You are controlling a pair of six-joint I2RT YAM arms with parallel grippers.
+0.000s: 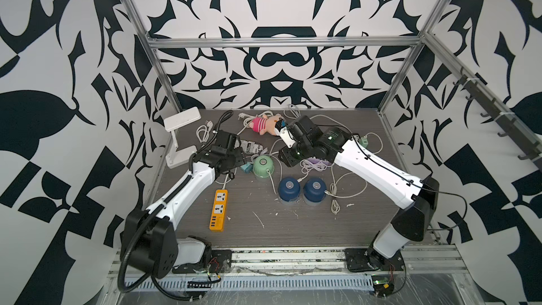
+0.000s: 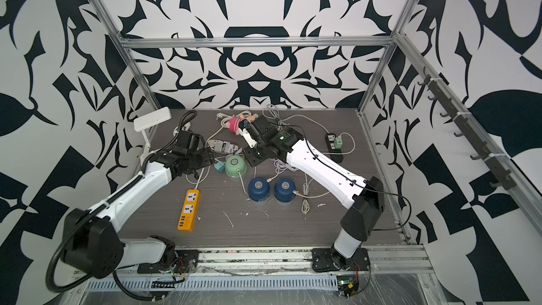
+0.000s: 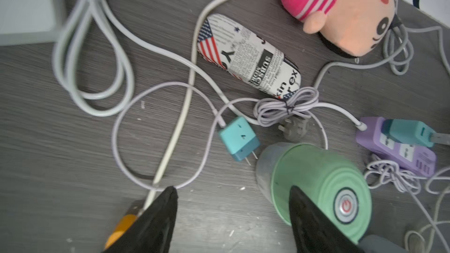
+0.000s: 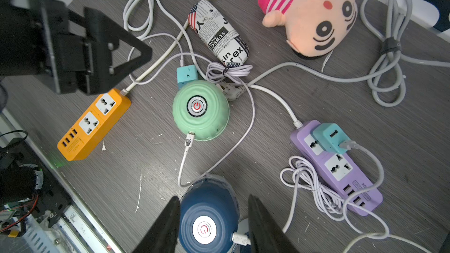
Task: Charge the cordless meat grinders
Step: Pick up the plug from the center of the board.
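L claw (image 3: 232, 191): jaws wide, nothing btwn them, over bare worktop (image 1: 293, 224) just beside the green grinder (image 4: 201, 110). One finger overlaps its dome in the left wrist view; can't tell if they touch.

R claw (image 4: 214, 198): jaws partly apart, holding nothing. The left blue grinder (image 4: 207, 215) shows btwn the fingers in the right wrist view, but both top views put the claw apart from it, toward the back.

Green grinder: upright, mid-worktop, btwn the two claws in both top views, w/ a white cable (image 4: 185, 156) plugged in at its rim.

Left blue grinder and right blue grinder (image 1: 314, 187): upright, side by side, nearer the front edge, each w/ a white connector at its side.

Loose teal adapter (image 3: 238, 139) lies prongs bare, just beside the green grinder. A 2nd adapter (image 4: 328, 139) sits in the purple strip (image 4: 341, 166). Orange strip (image 1: 218, 209) is on the L side, sockets empty. Plush (image 4: 309, 15) and printed case (image 4: 219, 35) lie at the back.
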